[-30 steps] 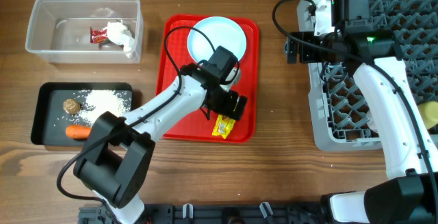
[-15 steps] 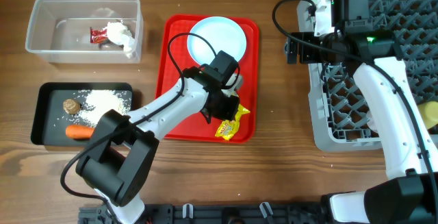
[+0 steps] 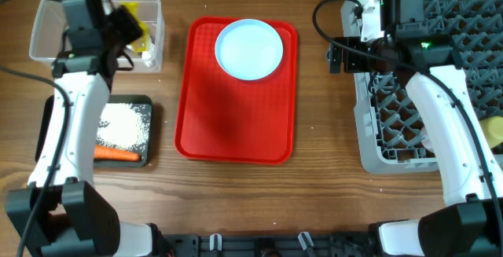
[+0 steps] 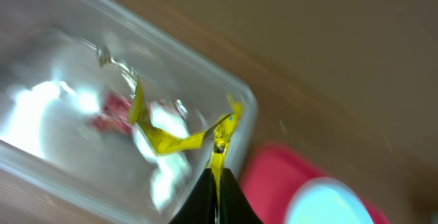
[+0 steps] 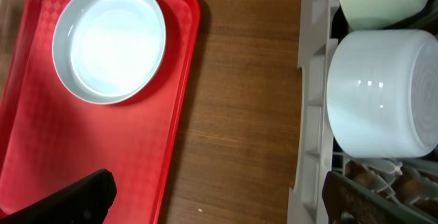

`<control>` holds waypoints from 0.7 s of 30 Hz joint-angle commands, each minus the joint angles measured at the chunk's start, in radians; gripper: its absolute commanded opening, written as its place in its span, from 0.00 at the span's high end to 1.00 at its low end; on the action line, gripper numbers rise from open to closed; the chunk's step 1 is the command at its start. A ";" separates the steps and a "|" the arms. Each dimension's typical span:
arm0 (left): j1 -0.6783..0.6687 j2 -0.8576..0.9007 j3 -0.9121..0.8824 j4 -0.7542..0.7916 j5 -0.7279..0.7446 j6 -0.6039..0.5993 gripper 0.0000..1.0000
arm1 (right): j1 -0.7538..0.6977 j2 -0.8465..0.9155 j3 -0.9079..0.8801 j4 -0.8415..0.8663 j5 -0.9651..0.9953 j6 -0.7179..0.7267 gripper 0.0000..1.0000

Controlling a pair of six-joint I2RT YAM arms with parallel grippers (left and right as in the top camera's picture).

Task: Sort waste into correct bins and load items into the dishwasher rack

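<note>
My left gripper (image 3: 126, 23) hangs over the clear plastic tub (image 3: 45, 7), shut on a yellow snack wrapper (image 3: 135, 21). In the left wrist view the wrapper (image 4: 174, 140) dangles from the pinched fingertips (image 4: 226, 183) above the tub (image 4: 241, 99), where a red wrapper (image 4: 109, 114) and a white tissue (image 4: 164, 125) lie. The black tray (image 3: 145, 104) holds rice (image 3: 122, 123) and a carrot (image 3: 118, 154); my arm covers part of it. A pale blue plate (image 3: 249, 49) (image 5: 109, 42) sits on the red tray. My right gripper (image 3: 336, 56) (image 5: 219, 196) stands open and empty at the dishwasher rack's (image 3: 369, 131) left edge.
The red serving tray (image 3: 236, 123) (image 5: 68, 148) lies mid-table, bare except for the plate. The rack (image 5: 311, 114) holds an overturned white bowl (image 5: 383, 90), a greenish bowl (image 5: 376, 1) and a yellow cup (image 3: 493, 131). Bare wood separates tray and rack.
My left gripper shut on the yellow wrapper on the red tray, then swung left and back with it to above the clear tub. The right arm has not moved.
</note>
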 commanded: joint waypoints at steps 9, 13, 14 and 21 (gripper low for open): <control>0.057 0.130 0.005 0.058 -0.008 -0.030 0.00 | -0.002 0.004 0.001 0.068 -0.140 0.010 0.00; 0.009 -0.017 0.005 -0.264 0.202 -0.036 0.02 | 0.016 0.030 0.001 0.195 -0.241 0.050 0.02; -0.016 -0.030 0.005 -0.346 0.202 -0.040 0.02 | 0.029 0.052 0.001 0.223 -0.236 0.074 0.03; -0.296 -0.029 -0.024 -0.583 0.012 -0.152 0.00 | 0.167 0.318 0.001 0.443 -0.226 0.171 0.14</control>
